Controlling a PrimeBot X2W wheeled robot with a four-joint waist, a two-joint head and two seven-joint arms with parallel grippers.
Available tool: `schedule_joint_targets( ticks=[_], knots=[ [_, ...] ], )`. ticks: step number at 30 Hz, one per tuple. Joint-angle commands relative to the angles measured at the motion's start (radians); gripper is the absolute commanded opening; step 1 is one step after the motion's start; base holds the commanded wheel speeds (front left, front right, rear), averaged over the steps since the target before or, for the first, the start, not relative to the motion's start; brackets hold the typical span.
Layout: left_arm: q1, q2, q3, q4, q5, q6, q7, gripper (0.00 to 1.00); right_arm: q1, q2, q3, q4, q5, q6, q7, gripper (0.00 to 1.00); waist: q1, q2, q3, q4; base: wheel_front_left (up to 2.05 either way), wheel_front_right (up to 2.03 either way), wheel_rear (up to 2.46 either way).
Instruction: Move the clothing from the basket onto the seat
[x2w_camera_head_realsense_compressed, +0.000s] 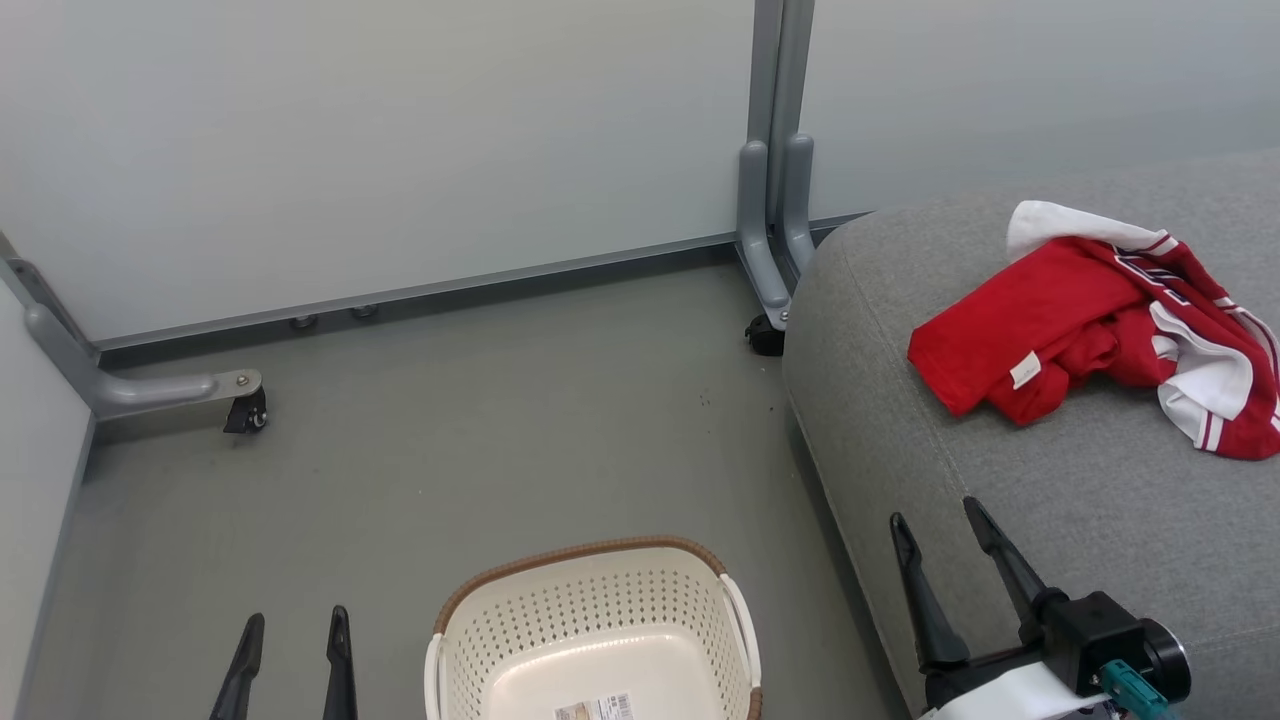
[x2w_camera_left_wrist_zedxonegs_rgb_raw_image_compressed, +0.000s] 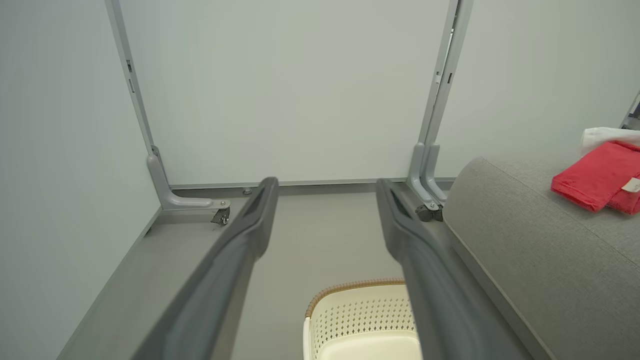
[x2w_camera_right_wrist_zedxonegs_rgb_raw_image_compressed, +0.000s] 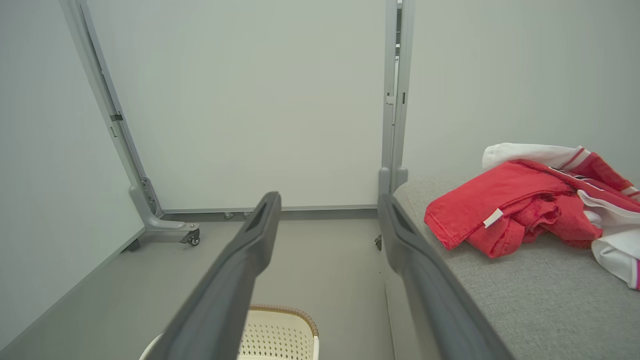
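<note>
**One heap of clothing (x2w_camera_head_realsense_compressed: 1060, 330) up on the seat (x2w_camera_head_realsense_compressed: 1100, 500)**

Looks down from the head on a smooth, matt grey floor (x2w_camera_head_realsense_compressed: 500, 440), fenced by plain pale wall panels (x2w_camera_head_realsense_compressed: 400, 150) in grey metal frames with curved feet on small black casters (x2w_camera_head_realsense_compressed: 765, 338). Finds the clothing at 2 o'clock, crumpled on the seat's top: bright red fabric, white panels, red-and-white striped trim, a small white label (x2w_camera_head_realsense_compressed: 1026, 370). Takes in the seat as a big rounded cushion of light-grey woven cloth with stitched seams. Places the basket (x2w_camera_head_realsense_compressed: 580, 556) at 6 o'clock on the floor, just beside the seat: cream perforated plastic, brown woven-look rim, white handles, a sticker on its base. Sets the left gripper (x2w_camera_head_realsense_compressed: 297, 618) at 7 o'clock and the right gripper (x2w_camera_head_realsense_compressed: 934, 512) at 5 o'clock, both with fingers apart, gripping nothing.

Looks along the left wrist's spread dark fingers at floor and panels; basket at 6 o'clock, clothing at 3 o'clock on the seat.

Looks along the right wrist's parted fingers likewise; clothing at 3 o'clock, label toward the camera, basket rim at 6 o'clock.
</note>
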Motion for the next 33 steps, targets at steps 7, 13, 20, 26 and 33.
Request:
schedule_joint_targets(
  ticks=[7,13,20,26,33],
  knots=[
    [-0.008,-0.003,-0.009,0.041,-0.044,0.001,0.008,0.0,0.014,0.0,0.002,0.035,0.05,0.0,0.008,0.0,0.0001,0.0,0.002,0.0,0.0,0.0,0.0],
    [-0.038,0.004,-0.009,0.054,-0.168,0.002,0.033,0.0,-0.008,-0.01,-0.008,0.047,0.183,0.0,0.03,0.0,0.0001,0.0,0.007,0.002,0.0,0.0,0.0],
    [-0.072,0.01,-0.009,0.072,-0.297,0.001,0.06,0.0,-0.033,-0.018,-0.019,0.062,0.322,0.0,0.054,0.0,0.0001,0.0,0.012,0.004,0.0,0.0,0.0],
    [-0.1,0.015,-0.009,0.086,-0.404,0.0,0.082,0.0,-0.052,-0.023,-0.029,0.072,0.436,0.0,0.076,0.0,0.0001,0.0,0.017,0.005,0.0,0.0,0.0],
    [-0.129,0.019,-0.007,0.1,-0.514,-0.001,0.106,0.0,-0.07,-0.028,-0.041,0.083,0.553,0.0,0.098,0.0,0.0001,0.0,0.023,0.007,0.0,0.0,0.0]
  ],
)
